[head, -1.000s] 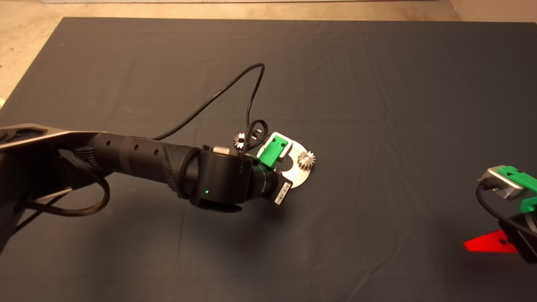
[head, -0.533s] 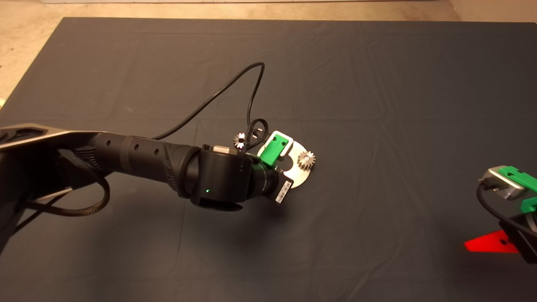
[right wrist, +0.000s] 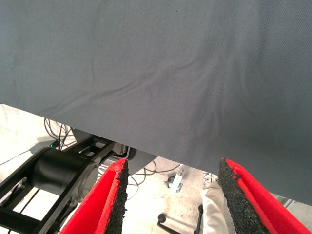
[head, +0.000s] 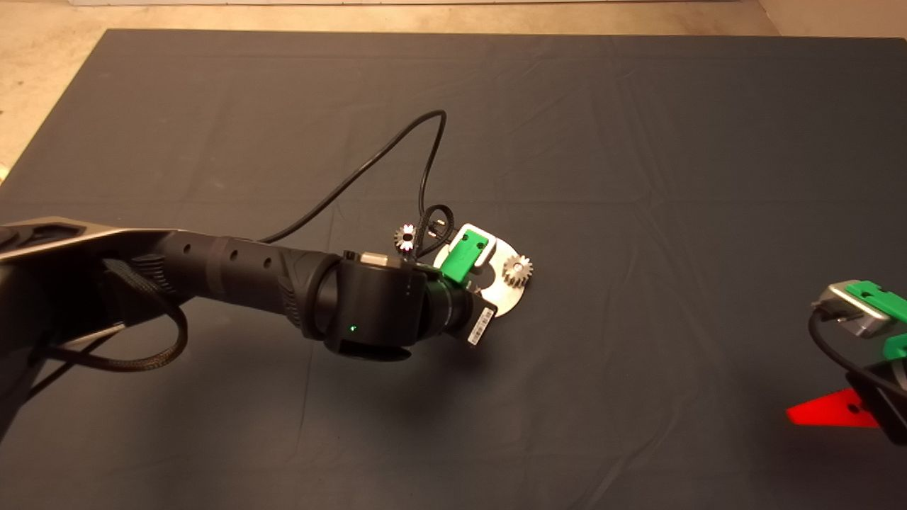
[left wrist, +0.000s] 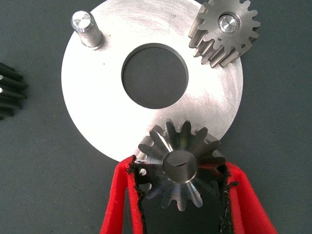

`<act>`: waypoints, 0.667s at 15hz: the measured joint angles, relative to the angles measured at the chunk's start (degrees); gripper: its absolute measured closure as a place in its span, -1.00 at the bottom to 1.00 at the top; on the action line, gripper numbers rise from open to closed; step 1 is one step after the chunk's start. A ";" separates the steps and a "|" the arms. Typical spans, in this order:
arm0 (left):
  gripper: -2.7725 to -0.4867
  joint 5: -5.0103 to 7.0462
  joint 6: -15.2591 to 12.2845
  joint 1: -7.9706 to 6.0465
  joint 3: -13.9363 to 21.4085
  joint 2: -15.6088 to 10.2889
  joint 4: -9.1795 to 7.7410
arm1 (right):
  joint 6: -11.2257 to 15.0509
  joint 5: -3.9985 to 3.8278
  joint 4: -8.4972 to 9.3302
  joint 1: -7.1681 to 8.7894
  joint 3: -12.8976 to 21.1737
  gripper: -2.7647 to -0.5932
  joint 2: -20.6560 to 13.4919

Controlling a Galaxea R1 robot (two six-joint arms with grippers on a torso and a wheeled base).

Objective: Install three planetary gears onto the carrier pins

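My left jaws [left wrist: 180, 195] squeeze a planetary gear [left wrist: 181, 168] sitting on its carrier pin [left wrist: 179, 165]. If I pull away crooked, it could lift off. My right jaws [right wrist: 170, 195] wait, wide apart.

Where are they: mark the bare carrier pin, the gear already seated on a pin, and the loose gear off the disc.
bare carrier pin [left wrist: 82, 22], left wrist view, on its flat top.
seated gear [left wrist: 228, 24], left wrist view, on the pin end showing in its bore.
loose gear [head: 405, 236], head view, on its top face.
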 joint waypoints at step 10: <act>0.94 -0.27 2.21 0.30 -0.11 -0.12 0.40 | 0.00 0.00 0.00 0.00 0.00 0.31 -0.30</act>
